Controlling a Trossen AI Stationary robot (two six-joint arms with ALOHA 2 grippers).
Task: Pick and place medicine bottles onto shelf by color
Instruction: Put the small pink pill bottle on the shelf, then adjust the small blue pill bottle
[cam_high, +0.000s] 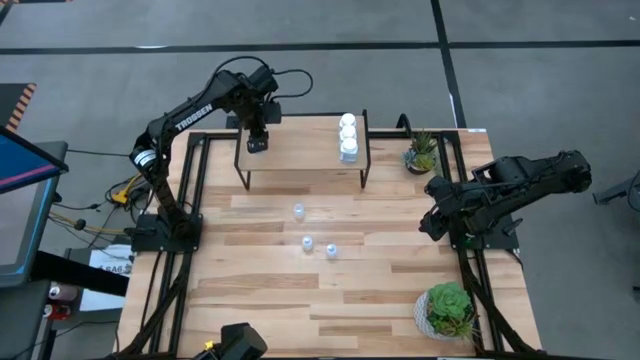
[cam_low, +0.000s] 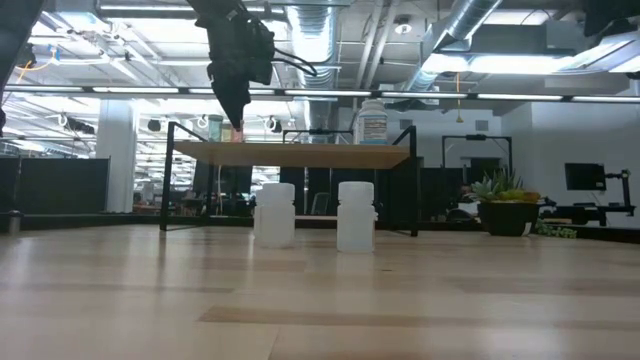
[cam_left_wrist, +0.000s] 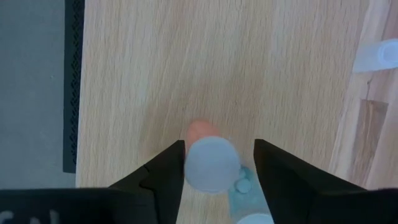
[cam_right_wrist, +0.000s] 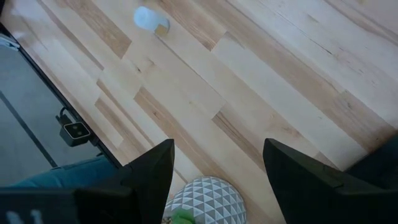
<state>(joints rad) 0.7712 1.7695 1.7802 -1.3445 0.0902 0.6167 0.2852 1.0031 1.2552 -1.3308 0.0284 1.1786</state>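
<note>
Light-wood planks make up the counter (cam_high: 300, 300), framed by black rails. At its far side stands the shelf (cam_high: 300, 150), a small pale board on thin black legs. Two dark arms flank the counter. The left arm reaches over the shelf's left end, its left tool (cam_high: 257, 142) pointing down at the board. The right arm is folded at the counter's right edge, with the right tool (cam_high: 432, 228) hanging above the planks there.

Next in size come two green potted plants: a larger one (cam_high: 447, 310) in a white patterned pot at the near right corner, and a smaller one (cam_high: 421, 152) at the far right, just beside the shelf.

On the shelf's right end a row of white medicine bottles (cam_high: 348, 137) stands upright, running from far to near. Three small pale-blue bottles (cam_high: 298, 211) stand on the counter in front of the shelf, one nearer the shelf and two close together slightly nearer the camera; the low view shows two of them as pale cylinders (cam_low: 275, 213) under the board.

In the left wrist view, the left tool's fingers (cam_left_wrist: 163, 177) are part open at a small capped bottle (cam_left_wrist: 211, 165) with a pinkish body, standing on the shelf's surface. The right wrist view shows the right tool's fingers (cam_right_wrist: 152, 167) spread wide apart with nothing between them.
</note>
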